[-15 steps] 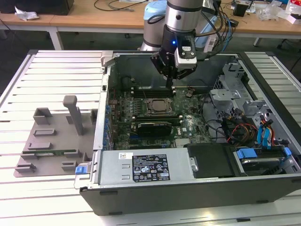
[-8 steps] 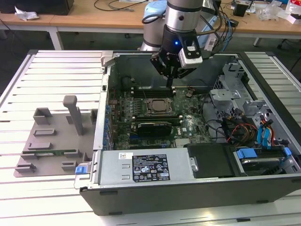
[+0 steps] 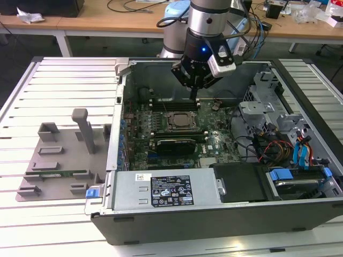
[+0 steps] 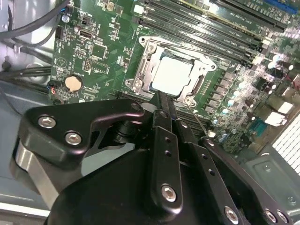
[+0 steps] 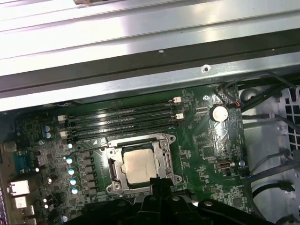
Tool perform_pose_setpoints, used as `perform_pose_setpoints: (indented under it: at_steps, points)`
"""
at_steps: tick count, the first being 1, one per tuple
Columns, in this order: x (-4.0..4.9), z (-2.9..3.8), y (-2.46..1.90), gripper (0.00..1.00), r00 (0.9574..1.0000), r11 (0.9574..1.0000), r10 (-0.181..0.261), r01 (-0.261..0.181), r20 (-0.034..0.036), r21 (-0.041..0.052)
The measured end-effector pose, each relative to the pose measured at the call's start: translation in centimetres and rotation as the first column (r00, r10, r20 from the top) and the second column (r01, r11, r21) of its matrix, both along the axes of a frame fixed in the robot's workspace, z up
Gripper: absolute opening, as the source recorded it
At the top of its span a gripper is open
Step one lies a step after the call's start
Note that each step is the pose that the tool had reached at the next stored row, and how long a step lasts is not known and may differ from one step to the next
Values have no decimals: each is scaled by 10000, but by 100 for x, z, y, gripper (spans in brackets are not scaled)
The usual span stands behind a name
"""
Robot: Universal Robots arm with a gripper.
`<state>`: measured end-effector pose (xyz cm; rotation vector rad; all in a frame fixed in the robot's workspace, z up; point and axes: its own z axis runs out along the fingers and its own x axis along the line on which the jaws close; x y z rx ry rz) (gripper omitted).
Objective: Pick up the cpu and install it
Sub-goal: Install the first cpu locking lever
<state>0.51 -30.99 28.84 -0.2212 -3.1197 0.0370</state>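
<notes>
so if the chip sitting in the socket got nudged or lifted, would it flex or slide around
The chip looks like a flat square with a metal top, so it probably stays stiff rather than flexing. That smooth top may be slippery to grip. It lies inside the socket frame, which likely stops sideways sliding. The end effector hovers just above.

A pale ribbed tabletop (image 3: 64, 80) spans the frame in the exterior view. On it, centre and right, lies an open computer case (image 3: 214, 214). At the left, just beside the case, lies a flat grey fixture (image 3: 61, 160) with upright posts and small slots.
</notes>
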Motion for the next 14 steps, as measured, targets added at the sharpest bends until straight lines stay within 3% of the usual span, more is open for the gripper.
perform_pose_setpoints:
  at_steps: [3,7,14]
  points:
    - [0,0,0,11,9972,9972,753,-753,0,0]
    - [-1,0,0,11,9968,9968,797,-797,1,0]
    - [-82,0,0,11,9968,9968,797,-797,4,0]
